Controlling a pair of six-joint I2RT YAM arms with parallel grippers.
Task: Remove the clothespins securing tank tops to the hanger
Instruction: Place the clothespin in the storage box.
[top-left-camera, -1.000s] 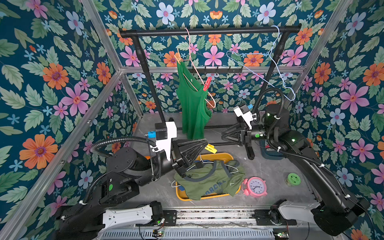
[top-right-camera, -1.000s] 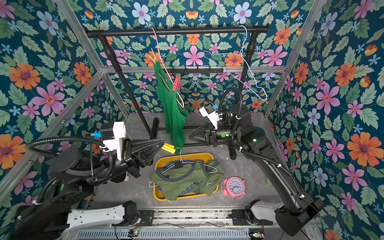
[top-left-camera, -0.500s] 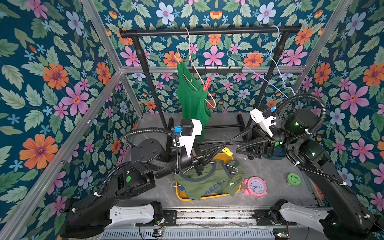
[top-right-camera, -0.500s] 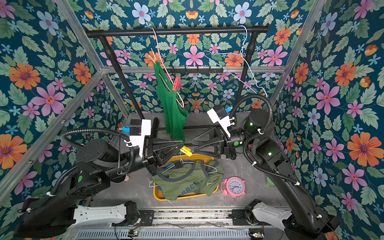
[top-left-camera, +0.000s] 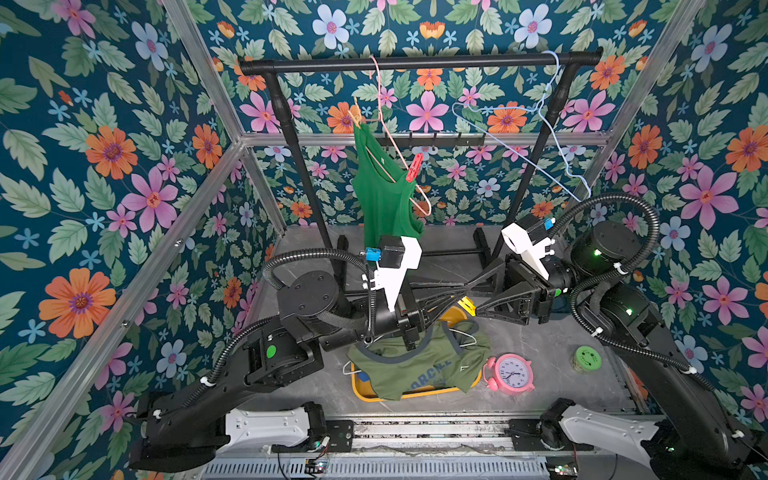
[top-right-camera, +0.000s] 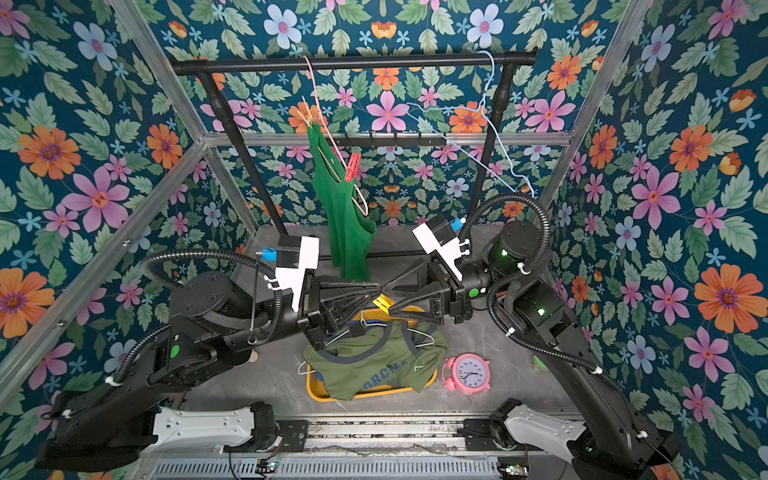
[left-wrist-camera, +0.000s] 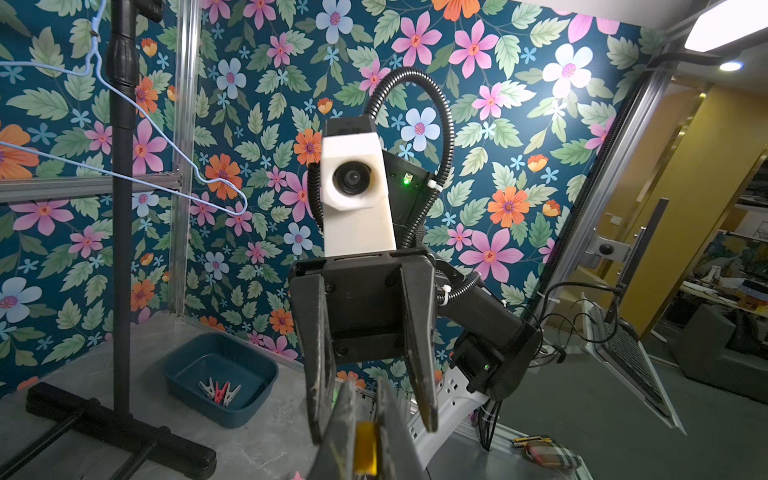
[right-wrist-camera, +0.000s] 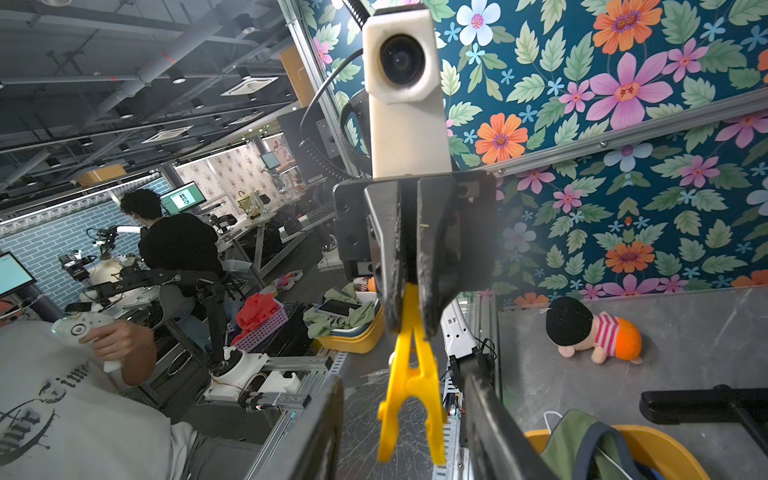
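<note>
My left hand (right-wrist-camera: 409, 328) pinching one end of the yellow clothespin (right-wrist-camera: 409, 399), my right hand (left-wrist-camera: 374, 428) spread either side of it, olive tank top (top-left-camera: 419, 365) print creased but partly readable.

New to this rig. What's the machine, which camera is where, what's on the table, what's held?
Two robot arms, left and right, each ending in a two-fingered gripper, work over a table. Two pictures come from one overhead stereo camera; the other two come from cameras on the wrists, each facing the opposite arm. The left gripper is shut on a yellow clothespin; the right gripper is open, straddling its free end. On the table: a yellow tray holding an olive tank top, a pink alarm clock, a teal bin of clothespins. A green tank top hangs from the rail, pinned by a red clothespin.
</note>
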